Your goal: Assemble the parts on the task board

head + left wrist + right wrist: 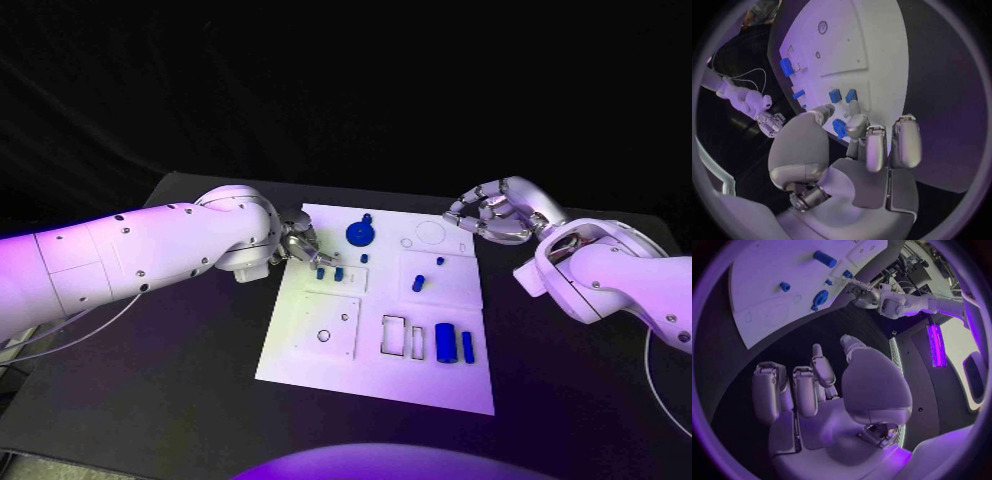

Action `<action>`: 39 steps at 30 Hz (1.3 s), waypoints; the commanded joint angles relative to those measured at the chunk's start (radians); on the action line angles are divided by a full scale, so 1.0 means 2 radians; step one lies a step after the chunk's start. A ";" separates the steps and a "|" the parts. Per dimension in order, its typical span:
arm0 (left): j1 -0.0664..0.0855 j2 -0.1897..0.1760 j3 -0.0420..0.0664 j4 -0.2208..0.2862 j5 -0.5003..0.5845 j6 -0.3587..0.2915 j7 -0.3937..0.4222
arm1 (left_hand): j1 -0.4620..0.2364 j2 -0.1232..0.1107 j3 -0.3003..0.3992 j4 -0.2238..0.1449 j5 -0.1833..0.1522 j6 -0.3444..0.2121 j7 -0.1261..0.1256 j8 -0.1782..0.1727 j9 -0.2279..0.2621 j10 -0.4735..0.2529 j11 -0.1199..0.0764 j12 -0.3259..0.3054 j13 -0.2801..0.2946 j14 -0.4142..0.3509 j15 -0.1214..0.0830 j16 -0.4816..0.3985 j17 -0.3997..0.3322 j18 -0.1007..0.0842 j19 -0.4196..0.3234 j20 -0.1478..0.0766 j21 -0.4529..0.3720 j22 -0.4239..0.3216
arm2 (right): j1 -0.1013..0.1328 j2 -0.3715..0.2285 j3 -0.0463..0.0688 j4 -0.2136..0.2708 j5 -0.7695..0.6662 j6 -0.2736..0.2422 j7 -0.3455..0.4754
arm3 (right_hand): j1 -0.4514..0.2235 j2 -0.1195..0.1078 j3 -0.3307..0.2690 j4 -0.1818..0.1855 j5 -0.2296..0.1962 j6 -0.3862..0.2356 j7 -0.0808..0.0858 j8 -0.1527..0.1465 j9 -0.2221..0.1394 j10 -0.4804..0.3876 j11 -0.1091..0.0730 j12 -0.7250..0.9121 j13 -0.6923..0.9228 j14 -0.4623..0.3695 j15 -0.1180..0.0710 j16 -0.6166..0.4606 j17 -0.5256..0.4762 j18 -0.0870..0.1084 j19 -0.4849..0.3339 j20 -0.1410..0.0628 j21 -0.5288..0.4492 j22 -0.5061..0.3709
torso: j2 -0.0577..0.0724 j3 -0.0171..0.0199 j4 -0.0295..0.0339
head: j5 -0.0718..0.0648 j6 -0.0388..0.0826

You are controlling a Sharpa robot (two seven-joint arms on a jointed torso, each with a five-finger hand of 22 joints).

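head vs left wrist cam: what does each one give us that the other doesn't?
Head view alone: the whole task board. Left wrist view alone: a close look at the left hand's empty fingertips. Both: the left hand and two blue pegs on the board.

the silver left hand point(300, 247) sits over the far-left corner of the white rectangular task board point(375, 385), just beside two small upright blue pegs point(329, 272) and the round blue disc part point(359, 235). the silver right hand point(493, 212) hovers off the board's far right corner. black table point(159, 380) lies bare on both flanks.
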 commanded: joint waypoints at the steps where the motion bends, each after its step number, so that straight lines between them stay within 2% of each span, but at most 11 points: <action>1: 0.000 -0.003 0.003 0.005 0.024 -0.031 0.007 | -0.005 0.000 -0.004 -0.001 -0.002 0.002 0.001 0.000 -0.001 0.001 0.002 -0.003 -0.002 0.047 -0.002 0.001 0.111 -0.002 0.001 0.002 -0.001 -0.002 | 0.000 0.001 0.000 0.000 -0.004 0.000 0.004 | -0.004 0.001 -0.003 0.000 0.003 -0.002 -0.001 0.002 0.001 -0.003 0.000 -0.003 0.000 0.029 -0.004 -0.003 0.033 0.008 0.011 -0.003 -0.002 0.083 | 0.000 -0.0001 0.0003 | -0.001 0.000; 4: 0.001 -0.009 0.008 0.011 0.029 -0.053 0.015 | -0.002 0.005 -0.006 -0.001 0.000 -0.002 0.002 -0.002 -0.002 -0.005 0.002 -0.012 -0.013 0.045 -0.002 -0.003 0.103 0.000 -0.005 0.002 -0.005 -0.011 | -0.001 0.001 0.000 0.000 -0.004 0.000 0.004 | -0.004 0.001 -0.003 0.000 0.003 -0.002 -0.001 0.002 0.001 -0.003 0.000 -0.003 0.000 0.029 -0.004 -0.003 0.033 0.008 0.011 -0.003 -0.002 0.083 | 0.000 0.0000 0.0002 | -0.001 0.001; 8: 0.005 -0.013 0.012 0.016 0.046 -0.091 0.066 | 0.043 0.010 -0.002 -0.004 0.010 -0.030 0.013 -0.011 -0.008 -0.053 0.012 -0.073 -0.084 0.032 0.005 -0.025 0.057 0.014 -0.047 0.006 -0.037 -0.075 | -0.001 0.000 0.000 -0.001 -0.003 -0.002 0.005 | -0.005 0.001 -0.004 0.000 0.003 -0.002 -0.001 0.002 0.001 -0.003 0.000 -0.004 -0.001 0.029 -0.004 -0.004 0.032 0.008 0.011 -0.003 -0.002 0.083 | -0.001 0.0003 0.0012 | -0.004 0.003; 9: 0.006 -0.011 0.012 0.016 0.049 -0.099 0.085 | 0.086 0.007 0.015 -0.011 0.011 -0.080 0.035 -0.033 -0.017 -0.141 0.031 -0.159 -0.170 0.000 0.020 -0.069 -0.021 0.032 -0.115 0.013 -0.091 -0.171 | -0.001 0.000 0.000 -0.001 -0.002 -0.002 0.006 | -0.004 0.002 -0.004 0.000 0.004 -0.002 -0.001 0.003 0.001 -0.003 0.000 -0.004 -0.001 0.029 -0.004 -0.004 0.032 0.008 0.011 -0.003 -0.003 0.082 | -0.001 0.0003 0.0015 | -0.005 0.004; 11: 0.007 -0.008 0.011 0.015 0.053 -0.111 0.113 | 0.096 0.007 0.018 -0.010 0.010 -0.090 0.042 -0.036 -0.019 -0.153 0.037 -0.165 -0.174 -0.007 0.026 -0.077 -0.033 0.033 -0.125 0.019 -0.101 -0.184 | -0.001 0.000 0.000 -0.001 -0.002 -0.003 0.007 | -0.004 0.002 -0.004 0.000 0.004 -0.002 -0.001 0.003 0.001 -0.003 0.000 -0.004 -0.001 0.029 -0.004 -0.004 0.032 0.008 0.011 -0.003 -0.003 0.082 | -0.001 0.0002 0.0014 | -0.006 0.004; 12: 0.007 -0.005 0.010 0.014 0.052 -0.118 0.131 | 0.130 0.004 0.034 -0.015 0.008 -0.123 0.062 -0.054 -0.030 -0.201 0.059 -0.196 -0.192 -0.054 0.043 -0.130 -0.113 0.047 -0.193 0.031 -0.161 -0.272 | -0.001 0.000 0.000 -0.001 -0.002 -0.003 0.007 | -0.003 0.003 -0.004 -0.001 0.005 -0.003 0.000 0.003 0.001 -0.004 -0.001 -0.005 -0.002 0.029 -0.004 -0.004 0.032 0.008 0.011 -0.003 -0.003 0.082 | -0.001 0.0002 0.0009 | -0.007 0.005; 13: 0.007 -0.002 0.009 0.013 0.050 -0.126 0.149 | 0.147 0.000 0.041 -0.022 0.009 -0.132 0.066 -0.060 -0.034 -0.218 0.060 -0.209 -0.200 -0.091 0.048 -0.170 -0.174 0.050 -0.216 0.036 -0.183 -0.299 | -0.001 0.000 0.000 -0.002 -0.002 -0.004 0.008 | -0.001 0.004 -0.003 -0.002 0.005 -0.003 0.000 0.002 0.000 -0.005 -0.001 -0.006 -0.003 0.029 -0.004 -0.004 0.032 0.009 0.010 -0.003 -0.004 0.081 | 0.000 -0.0002 0.0005 | -0.008 0.006; 18: 0.003 0.019 -0.001 0.002 -0.004 -0.178 0.235 | 0.202 -0.013 0.069 -0.048 0.004 -0.133 0.081 -0.083 -0.058 -0.255 0.081 -0.257 -0.248 -0.135 0.064 -0.200 -0.219 0.054 -0.232 0.056 -0.210 -0.314 | -0.001 0.001 0.000 -0.003 -0.001 -0.003 0.010 | 0.039 0.012 0.014 -0.014 0.001 -0.009 0.001 0.001 -0.002 -0.027 0.000 -0.035 -0.032 0.028 -0.004 -0.007 0.026 0.010 0.006 -0.003 -0.012 0.077 | 0.000 -0.0004 -0.0002 | -0.011 0.010; 22: -0.003 0.035 -0.007 -0.012 -0.073 -0.203 0.274 | 0.218 -0.028 0.071 -0.062 0.002 -0.129 0.080 -0.107 -0.081 -0.267 0.081 -0.291 -0.287 -0.153 0.068 -0.206 -0.248 0.058 -0.232 0.063 -0.213 -0.315 | -0.002 0.001 0.000 -0.003 -0.001 -0.003 0.011 | 0.052 0.009 0.022 -0.018 -0.003 -0.011 0.002 0.000 -0.003 -0.037 0.001 -0.050 -0.047 0.025 -0.003 -0.013 0.016 0.011 0.004 -0.002 -0.017 0.074 | 0.000 -0.0004 -0.0001 | -0.014 0.013; 33: -0.016 0.069 -0.015 -0.044 -0.208 -0.172 0.280 | 0.225 -0.029 0.061 -0.085 0.002 -0.097 0.072 -0.151 -0.122 -0.256 0.082 -0.338 -0.357 -0.123 0.067 -0.166 -0.241 0.058 -0.220 0.062 -0.200 -0.308 | -0.003 0.002 0.000 -0.003 -0.001 -0.003 0.013 | 0.056 0.008 0.026 -0.017 -0.003 -0.011 0.003 -0.001 -0.004 -0.048 0.001 -0.065 -0.063 0.023 -0.003 -0.017 0.008 0.013 0.001 -0.002 -0.024 0.070 | 0.001 0.0002 -0.0008 | -0.017 0.016; 39: -0.021 0.081 -0.016 -0.054 -0.248 -0.140 0.265 | 0.225 -0.029 0.058 -0.092 0.001 -0.082 0.070 -0.162 -0.132 -0.248 0.082 -0.351 -0.378 -0.101 0.067 -0.139 -0.222 0.050 -0.189 0.062 -0.165 -0.263 | -0.003 0.002 0.000 -0.003 -0.001 -0.004 0.013 | 0.055 0.007 0.027 -0.016 -0.003 -0.011 0.003 -0.001 -0.005 -0.050 0.001 -0.070 -0.067 0.022 -0.003 -0.019 0.005 0.014 -0.001 -0.002 -0.027 0.068 | 0.001 0.0004 -0.0004 | -0.018 0.014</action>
